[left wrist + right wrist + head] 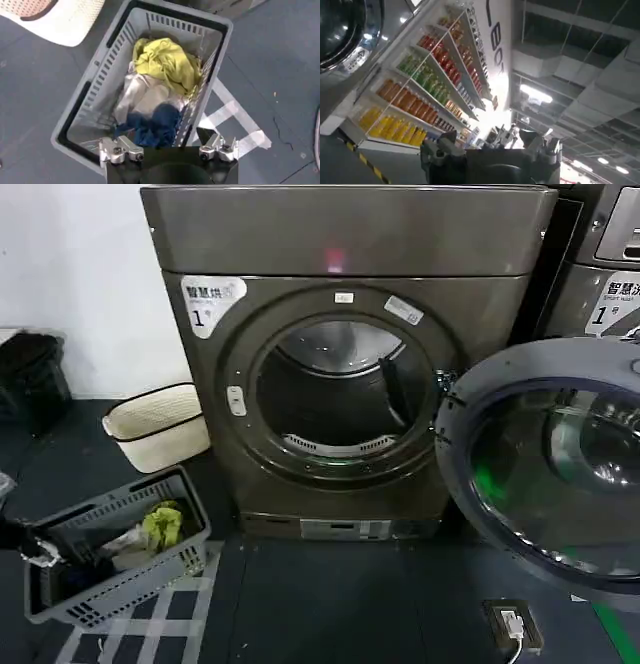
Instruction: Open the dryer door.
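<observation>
1. Grey plastic: in the left wrist view we see the left gripper (169, 150) with its fingers spread apart and holding nothing, hovering above a slatted laundry basket (85, 107) of yellow, white and blue clothes (167, 62).
2. In the head view, we find the same basket (60, 599) at lower left on the dark floor, and a small device with a white cable (512, 624) at lower right.
3. The dryer door (545, 469) stands swung wide open at the right of the frame, glass facing us, hinged at the dryer's right edge.
4. A cream bin (155, 424) sits at centre left.
5. The dryer (350, 244) fills the centre, drum exposed.
6. The right gripper (490, 150) points towards distant shelves of coloured bottles (415, 90); its fingers are spread apart and holding nothing.
</observation>
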`<state>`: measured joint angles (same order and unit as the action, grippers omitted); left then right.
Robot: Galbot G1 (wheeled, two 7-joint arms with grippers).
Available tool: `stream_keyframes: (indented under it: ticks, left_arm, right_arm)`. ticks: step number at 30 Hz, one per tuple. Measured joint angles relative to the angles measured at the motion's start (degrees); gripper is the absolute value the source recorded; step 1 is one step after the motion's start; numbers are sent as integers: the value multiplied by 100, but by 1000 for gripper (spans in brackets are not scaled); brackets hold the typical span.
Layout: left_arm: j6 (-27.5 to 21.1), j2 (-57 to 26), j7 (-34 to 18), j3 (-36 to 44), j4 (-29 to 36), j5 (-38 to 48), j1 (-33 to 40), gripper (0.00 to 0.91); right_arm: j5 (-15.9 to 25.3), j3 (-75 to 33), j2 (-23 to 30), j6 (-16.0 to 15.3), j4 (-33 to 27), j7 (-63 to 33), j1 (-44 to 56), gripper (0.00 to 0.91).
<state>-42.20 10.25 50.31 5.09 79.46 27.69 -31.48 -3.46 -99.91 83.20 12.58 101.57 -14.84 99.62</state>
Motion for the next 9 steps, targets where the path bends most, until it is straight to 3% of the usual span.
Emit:
stream_keyframes:
  ticks: [9]
  left_arm:
    - [0, 33, 0, 7, -15, -30, 20, 907]
  right_arm:
    - [9, -8, -5, 0, -3, 4, -3, 907]
